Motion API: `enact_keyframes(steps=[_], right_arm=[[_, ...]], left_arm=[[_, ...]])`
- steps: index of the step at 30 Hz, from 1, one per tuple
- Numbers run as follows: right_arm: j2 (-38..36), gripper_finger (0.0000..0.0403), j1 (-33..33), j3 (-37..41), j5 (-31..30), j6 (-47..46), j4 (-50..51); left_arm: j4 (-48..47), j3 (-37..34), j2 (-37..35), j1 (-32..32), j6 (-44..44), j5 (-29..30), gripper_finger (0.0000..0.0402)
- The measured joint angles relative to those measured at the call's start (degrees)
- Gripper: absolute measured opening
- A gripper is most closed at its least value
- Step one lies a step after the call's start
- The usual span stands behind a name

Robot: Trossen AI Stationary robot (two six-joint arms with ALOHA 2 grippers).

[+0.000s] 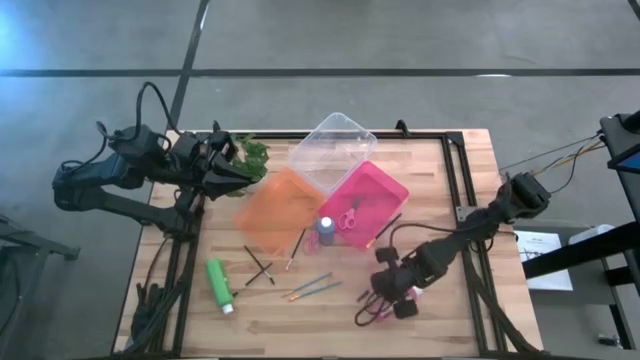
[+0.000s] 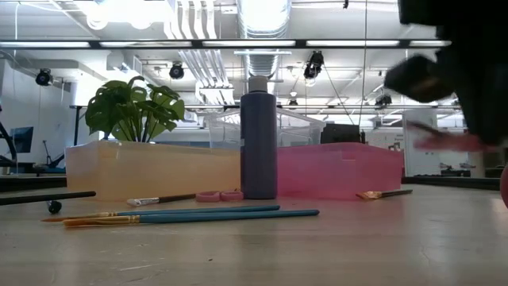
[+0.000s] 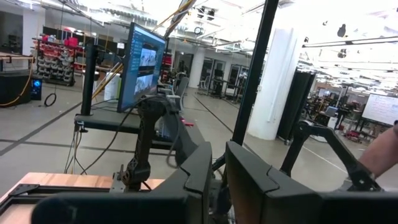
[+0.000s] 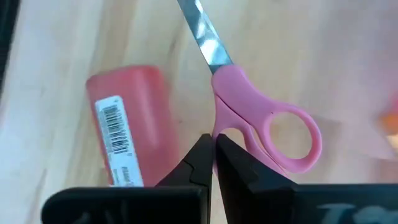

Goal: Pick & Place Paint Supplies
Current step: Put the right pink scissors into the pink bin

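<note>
Right gripper (image 4: 213,163) closed on pink scissors (image 4: 261,118); red bottle (image 4: 127,124) shows barcode label.

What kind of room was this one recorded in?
Probably a robotics lab or workshop: an open ceiling with ducts and strip lights, a monitor on a stand, and a wooden table on a black frame over bare concrete.
</note>
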State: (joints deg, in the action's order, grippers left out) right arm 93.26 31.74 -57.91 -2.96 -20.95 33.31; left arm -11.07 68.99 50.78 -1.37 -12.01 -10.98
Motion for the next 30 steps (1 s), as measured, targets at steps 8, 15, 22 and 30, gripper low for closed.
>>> enact_keyframes(steps=[8, 15, 22, 30], right_arm=[[-1.50, 0.0008, -4.18, -5.30, -8.75, 3.10, 6.57], [-4.98, 0.0008, -13.29, -7.34, -10.89, 10.10, 8.97], [-11.25, 0.0008, -22.97, -1.56, -7.05, 16.05, 9.65], [-10.09, 0.0008, -31.54, 0.61, 1.26, 25.12, 9.23]], left_arm=[[-0.04, 0.00, 0.00, 0.00, 0.00, 0.00, 0.0058], [-0.46, 0.00, -0.01, -0.01, 0.00, 0.00, 0.0058], [-2.27, -0.02, 0.00, -0.02, -0.04, 0.00, 0.0058], [-2.86, -0.02, 0.00, -0.02, -0.04, 0.00, 0.0058]])
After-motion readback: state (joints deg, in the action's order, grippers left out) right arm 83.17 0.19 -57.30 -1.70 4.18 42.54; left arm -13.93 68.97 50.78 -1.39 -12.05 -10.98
